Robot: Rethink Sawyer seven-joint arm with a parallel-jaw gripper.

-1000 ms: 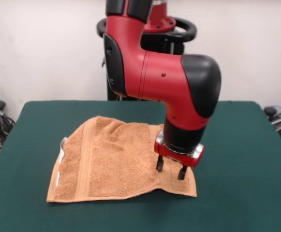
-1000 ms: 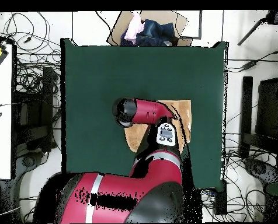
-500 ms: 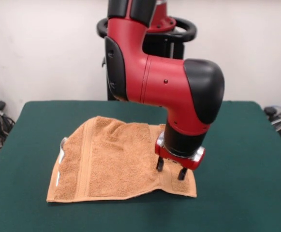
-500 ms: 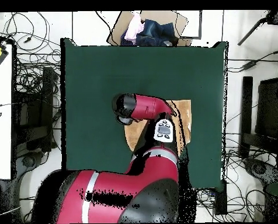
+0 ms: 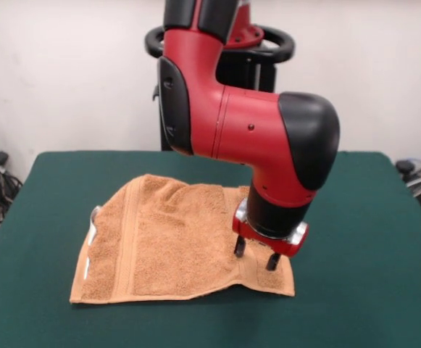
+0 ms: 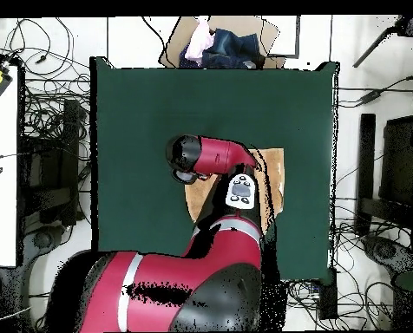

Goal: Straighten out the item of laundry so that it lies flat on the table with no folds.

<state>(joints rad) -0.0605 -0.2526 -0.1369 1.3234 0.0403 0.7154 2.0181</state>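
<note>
Jaws of the red-and-black gripper (image 5: 255, 258) stand parted, tips down on the orange-tan terry towel (image 5: 167, 239) near its front right corner; most of the cloth spreads leftward across the dark green felt table (image 5: 355, 217); rumples remain toward the far edge.

Orange-tan towel (image 5: 170, 243) lies rumpled on the green table (image 5: 355, 217).
</note>
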